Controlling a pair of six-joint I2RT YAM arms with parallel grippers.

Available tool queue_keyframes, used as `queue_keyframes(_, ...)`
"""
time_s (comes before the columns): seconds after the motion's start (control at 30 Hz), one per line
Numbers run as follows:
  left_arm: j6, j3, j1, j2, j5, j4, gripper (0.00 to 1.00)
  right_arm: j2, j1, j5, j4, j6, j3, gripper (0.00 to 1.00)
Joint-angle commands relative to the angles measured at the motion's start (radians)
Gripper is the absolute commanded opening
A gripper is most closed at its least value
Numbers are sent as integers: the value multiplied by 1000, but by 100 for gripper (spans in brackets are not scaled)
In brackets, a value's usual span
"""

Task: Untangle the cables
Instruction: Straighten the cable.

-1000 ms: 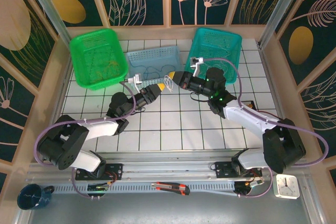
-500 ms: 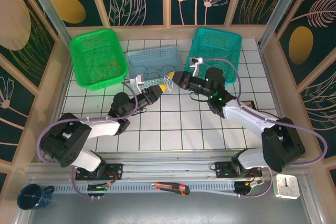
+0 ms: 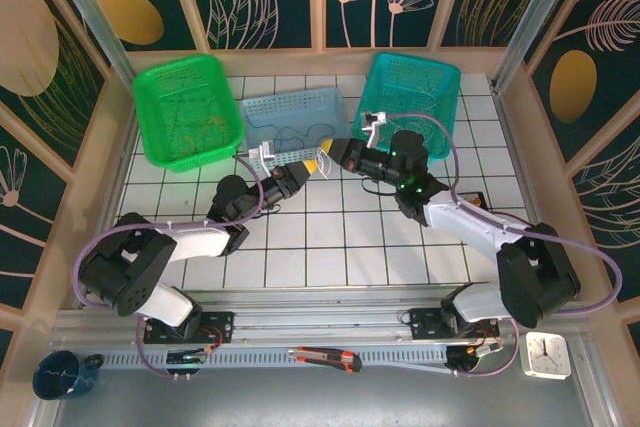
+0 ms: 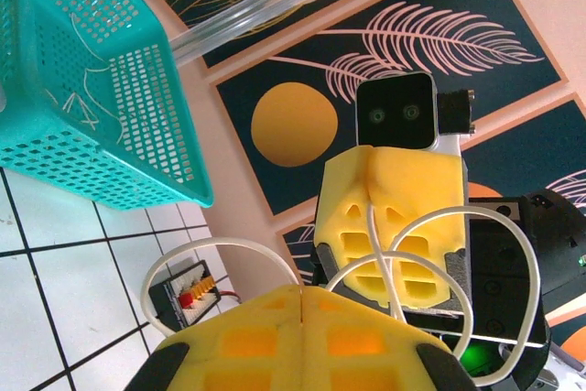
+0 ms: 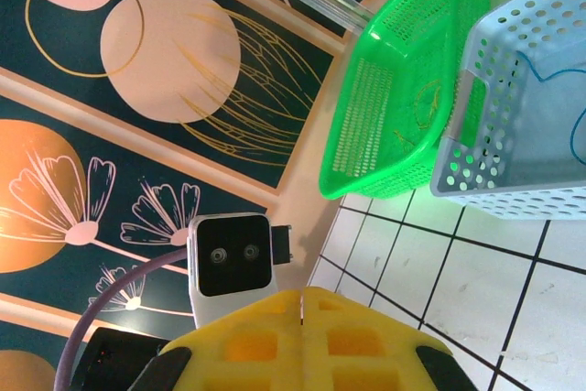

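We see the left arm [image 3: 190, 242] and the right arm [image 3: 470, 222] reaching toward each other over the white-tiled counter [image 3: 340, 237], their yellow-padded tips meeting just in front of the pale blue basket [image 3: 295, 112]; the left jaws are pressed shut, pad against pad, and the right jaws are likewise closed, with only a thin seam between the pads in each wrist view.

From the left wrist we see the white cable [image 4: 379, 246] hanging in the air between the two sets of jaws; one strand runs down from the seam of the right jaws, and its loops curve out to either side and back toward the seam of the left jaws, so both appear to be pinching it; we cannot tell exactly where the ends lie.

Thin dark cable loops [image 3: 290, 135] lie inside the pale blue basket; the green basket [image 3: 188, 112] sits to its left and the teal basket [image 3: 410, 92] to its right; a small black box [image 4: 183, 286] with a red part rests on the tiles near the right arm.

Along the near edge we see a dark blue mug [image 3: 60, 375], a red and black cutter [image 3: 325, 357] and a small white clock [image 3: 547, 355].
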Motion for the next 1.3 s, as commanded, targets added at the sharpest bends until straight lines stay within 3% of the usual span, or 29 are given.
queue_keyframes(0.0,5,19,-6,7,12,60,0,-25,-18,0,38,-5,-21,0)
queue_keyframes(0.53,22,-60,-6,-15,1,43,0,-219,-287,69,-33,3,-155,0)
queue_keyframes(1.1,92,-166,-6,-144,-81,-71,0,-360,-495,103,-139,-15,-212,0)
queue_keyframes(1.27,100,-183,-5,-162,-96,-75,0,-363,-507,88,-159,-33,-195,0)
